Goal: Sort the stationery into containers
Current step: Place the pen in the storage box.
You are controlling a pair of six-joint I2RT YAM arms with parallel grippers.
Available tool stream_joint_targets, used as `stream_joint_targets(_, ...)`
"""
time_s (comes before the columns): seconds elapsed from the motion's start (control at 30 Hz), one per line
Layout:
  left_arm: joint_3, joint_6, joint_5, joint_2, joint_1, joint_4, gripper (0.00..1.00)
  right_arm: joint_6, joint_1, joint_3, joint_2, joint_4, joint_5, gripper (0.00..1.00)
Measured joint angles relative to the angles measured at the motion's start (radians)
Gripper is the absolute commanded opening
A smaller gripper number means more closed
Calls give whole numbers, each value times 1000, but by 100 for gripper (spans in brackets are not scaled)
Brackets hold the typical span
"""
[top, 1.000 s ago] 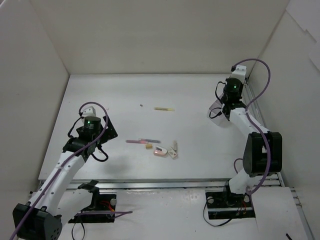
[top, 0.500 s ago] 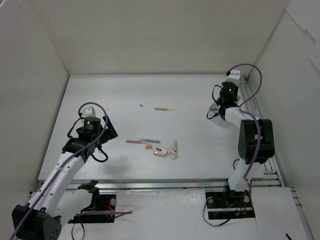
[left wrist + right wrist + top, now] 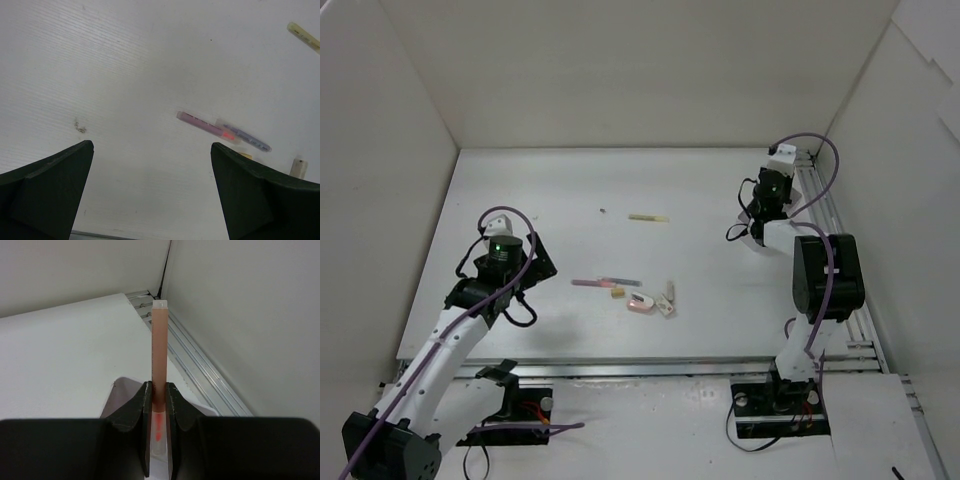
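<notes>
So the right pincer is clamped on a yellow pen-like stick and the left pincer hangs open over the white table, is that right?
Not quite. The right wrist view shows the pen-like stick in the right pincer is salmon pink, not yellow. The left pincer does hang open over the white table.

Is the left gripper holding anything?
No, the left gripper is open; its fingers stand wide apart with nothing gripped between them.
</notes>
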Motion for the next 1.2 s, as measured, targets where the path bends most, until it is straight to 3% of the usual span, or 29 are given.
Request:
stream_joint_targets(0.47,0,-18,-11,35,-39,2,100,-168,52,12,77,292,92,0)
stream_joint_targets(0.7,0,-19,-23,37,-48,5,100,-267,52,63,155,319,109,0)
stream_joint_targets(1.2,0,-22,-31,58,-70,6,100,-229,29,-34,161,340,119,3)
